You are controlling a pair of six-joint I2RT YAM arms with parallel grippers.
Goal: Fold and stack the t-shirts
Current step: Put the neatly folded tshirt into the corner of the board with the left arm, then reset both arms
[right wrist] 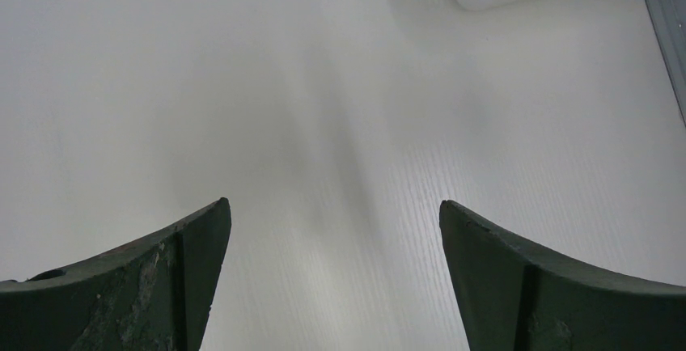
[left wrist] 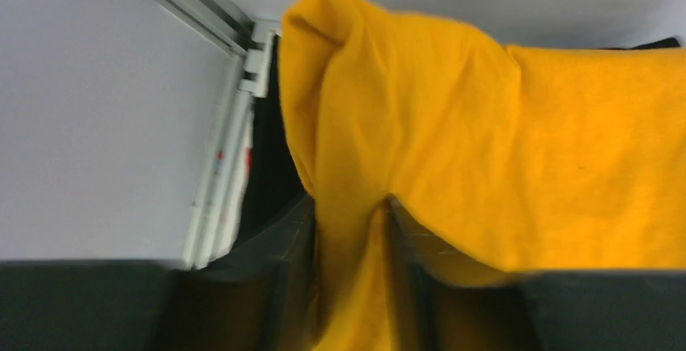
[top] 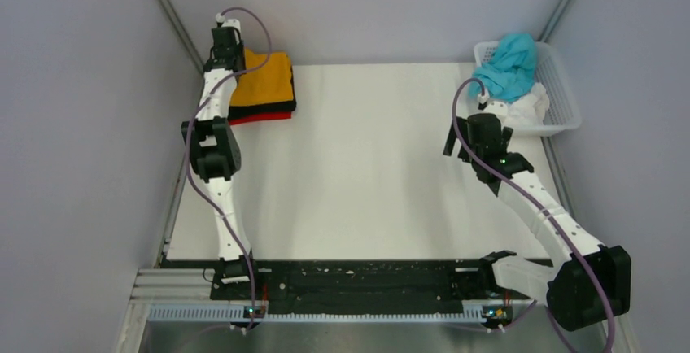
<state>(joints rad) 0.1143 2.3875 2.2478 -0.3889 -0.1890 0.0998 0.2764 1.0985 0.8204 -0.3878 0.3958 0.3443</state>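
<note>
At the far left corner of the table (top: 366,166), the left tool (left wrist: 348,238) is letting go of a fold of the orange t-shirt (top: 264,80), which tops a stack over the black t-shirt (top: 262,111) and red t-shirt (top: 256,119). The right tool (right wrist: 333,222) hangs wide open over bare table near the basket (top: 567,84) at the far right, which holds the teal t-shirt (top: 508,64) and white t-shirt (top: 529,107).

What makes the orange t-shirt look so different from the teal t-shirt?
The orange t-shirt lies folded flat at the far left; the teal t-shirt is crumpled in the basket at the far right. The left gripper is letting go of the orange one; no gripper holds the teal one. Both are plain soft cloth.
</note>
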